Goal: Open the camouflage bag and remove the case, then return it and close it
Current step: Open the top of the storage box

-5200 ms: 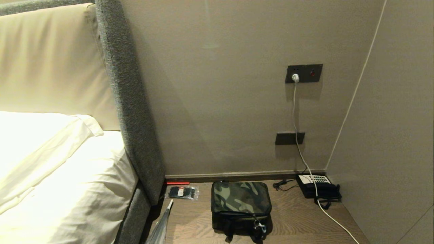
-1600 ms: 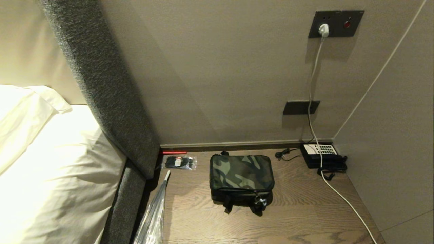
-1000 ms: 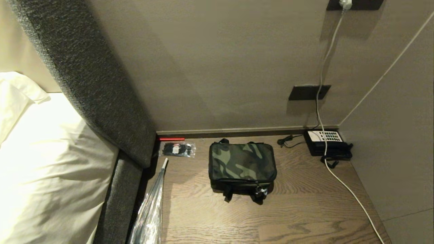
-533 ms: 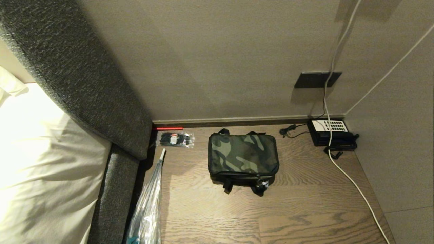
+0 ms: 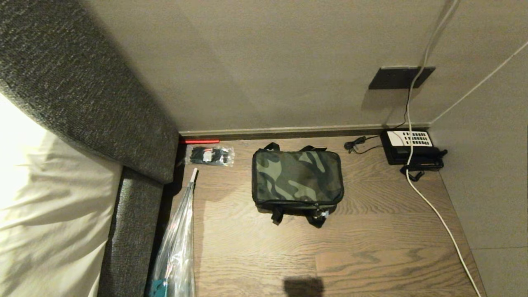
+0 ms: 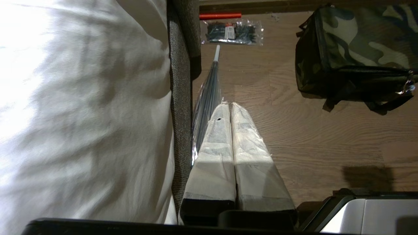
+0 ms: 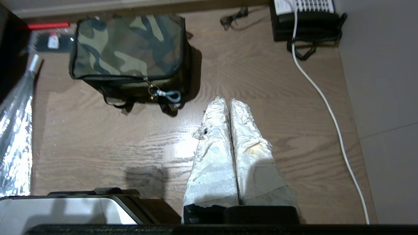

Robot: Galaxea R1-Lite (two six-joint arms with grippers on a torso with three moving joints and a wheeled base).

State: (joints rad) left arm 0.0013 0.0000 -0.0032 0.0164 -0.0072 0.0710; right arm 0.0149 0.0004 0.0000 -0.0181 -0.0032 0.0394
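Observation:
The camouflage bag [image 5: 297,176] sits zipped shut on the wooden bedside surface [image 5: 371,231], its zip pull with a pale blue loop [image 7: 169,95] hanging on the near side. The bag also shows in the left wrist view [image 6: 359,49] and the right wrist view [image 7: 129,49]. The case is hidden. Neither arm appears in the head view. My left gripper [image 6: 228,105] hangs shut and empty above the wood beside the bed edge. My right gripper [image 7: 228,100] hangs shut and empty, short of the bag's near right corner.
A grey headboard [image 5: 82,90] and white bedding [image 5: 49,214] fill the left. A clear-wrapped umbrella [image 5: 181,239] leans by the bed. A small plastic packet [image 5: 209,156] and a red strip [image 5: 202,141] lie at the back left. A black telephone [image 5: 410,146] with a white cable [image 5: 437,214] stands at the back right.
The whole head view has tilted downward, so the wall socket has left the top and more of the wood shows. Nothing on the surface has moved.

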